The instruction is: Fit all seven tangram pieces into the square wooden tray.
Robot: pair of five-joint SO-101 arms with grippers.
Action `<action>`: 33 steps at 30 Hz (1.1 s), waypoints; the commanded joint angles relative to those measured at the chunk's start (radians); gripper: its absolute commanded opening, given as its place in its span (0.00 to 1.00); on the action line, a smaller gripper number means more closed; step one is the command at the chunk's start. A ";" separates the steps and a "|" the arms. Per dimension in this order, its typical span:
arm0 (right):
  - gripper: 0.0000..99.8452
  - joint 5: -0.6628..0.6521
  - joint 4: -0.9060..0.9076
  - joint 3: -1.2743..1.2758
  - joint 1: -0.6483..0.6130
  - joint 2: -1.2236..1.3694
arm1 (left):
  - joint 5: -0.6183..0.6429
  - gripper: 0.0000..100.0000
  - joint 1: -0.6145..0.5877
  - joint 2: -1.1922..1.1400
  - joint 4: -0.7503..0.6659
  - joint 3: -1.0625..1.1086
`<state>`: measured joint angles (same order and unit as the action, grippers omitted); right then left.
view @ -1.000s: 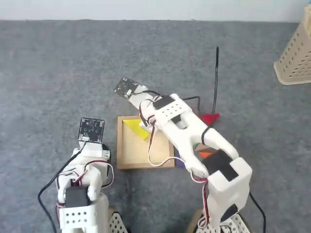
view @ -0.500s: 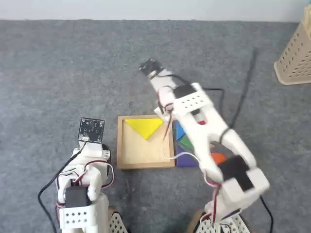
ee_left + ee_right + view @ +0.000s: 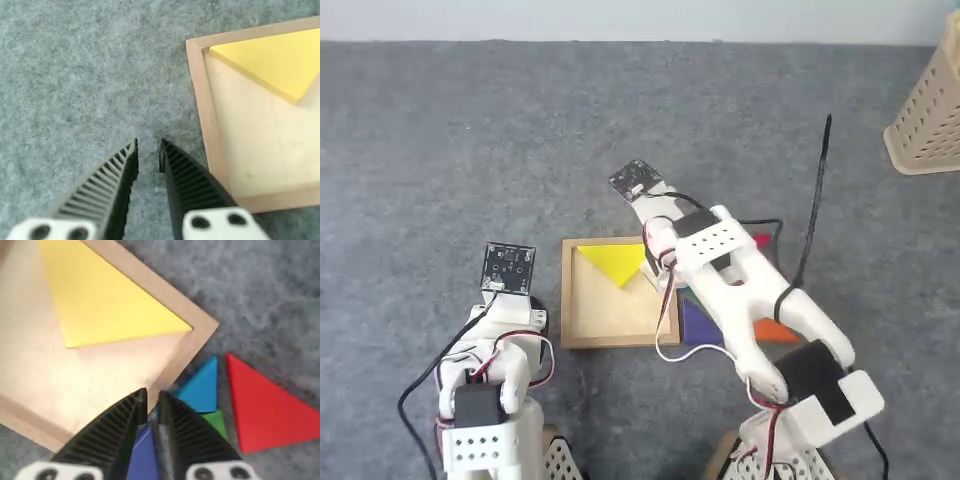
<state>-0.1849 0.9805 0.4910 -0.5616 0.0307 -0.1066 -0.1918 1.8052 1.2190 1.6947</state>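
The square wooden tray (image 3: 582, 332) lies on grey carpet, with a yellow triangle (image 3: 615, 262) flat in its far corner. My right gripper (image 3: 151, 396) hovers shut over the tray's right rim (image 3: 192, 337), holding nothing. Just outside that rim lie a blue triangle (image 3: 202, 387), a green piece (image 3: 217, 422), a red triangle (image 3: 265, 407) and a purple piece (image 3: 142, 455) under the fingers. The purple piece (image 3: 700, 322) and an orange piece (image 3: 775, 330) show beside the right arm (image 3: 720, 260). My left gripper (image 3: 148, 147) is shut over bare carpet beside the tray's left rim (image 3: 200, 100).
A beige slotted basket (image 3: 930, 110) stands at the far right. A black cable (image 3: 815, 210) runs up behind the right arm. Open carpet stretches beyond the tray and to its left.
The right arm left the tray's far corner, swung right, then came back a little toward the right rim. The yellow triangle now lies uncovered in the tray. The left arm stayed put.
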 commanded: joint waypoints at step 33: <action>0.13 0.020 0.048 -0.180 0.162 0.085 | 0.009 0.07 0.003 0.023 0.003 -0.008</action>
<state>-0.1741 0.9712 0.3836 -0.4342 0.1903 -0.1066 -0.1918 1.8052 1.2190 1.6947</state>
